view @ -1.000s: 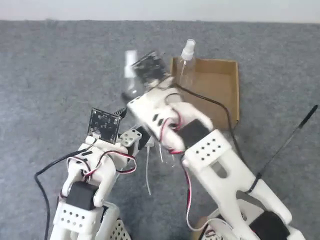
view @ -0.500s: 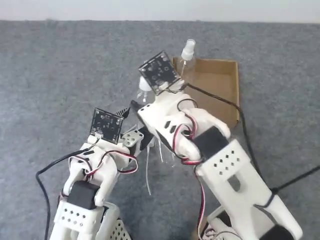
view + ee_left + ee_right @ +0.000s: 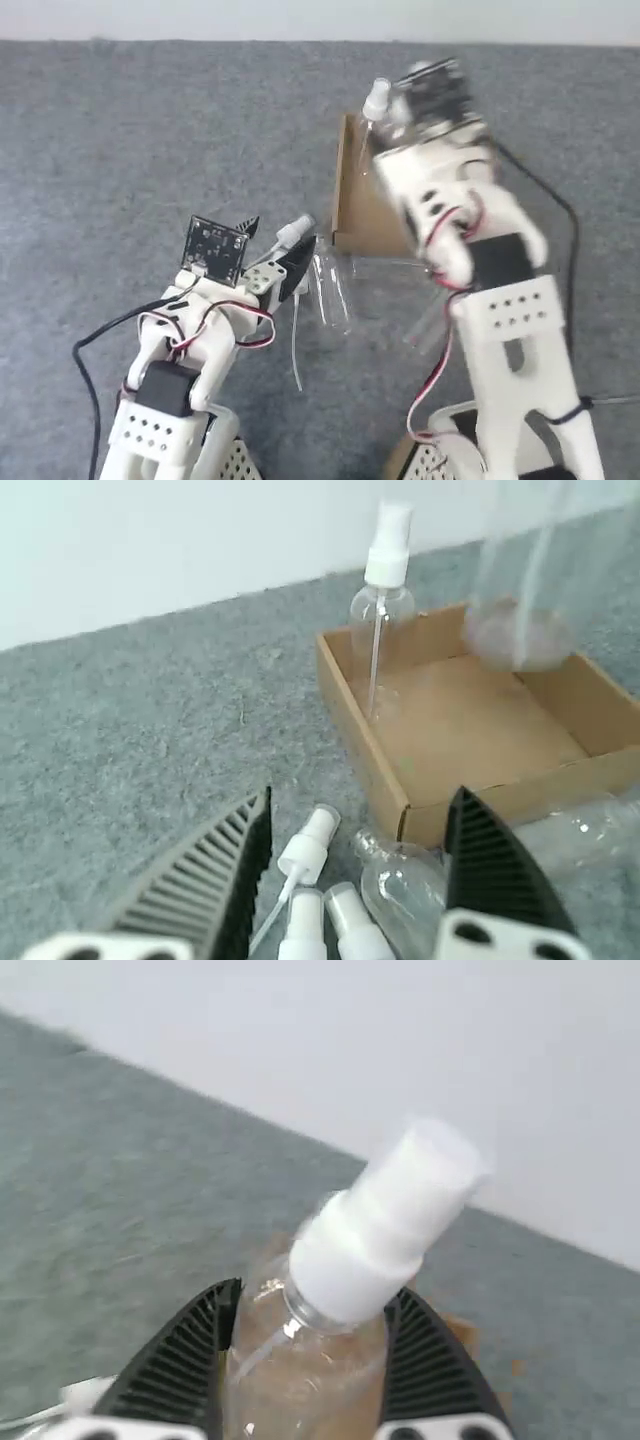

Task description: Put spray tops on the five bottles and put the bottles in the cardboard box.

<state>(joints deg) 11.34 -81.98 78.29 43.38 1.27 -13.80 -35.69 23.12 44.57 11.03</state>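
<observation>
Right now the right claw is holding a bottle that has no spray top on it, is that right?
Not quite. The bottle in the right claw does have a white spray top on it. The right wrist view shows it. The claw is holding the bottle, just as you said.

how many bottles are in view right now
5. An upright bottle stands in the cardboard box corner, the right gripper holds a second bottle above it, three lying bottles rest on the table outside.
</observation>
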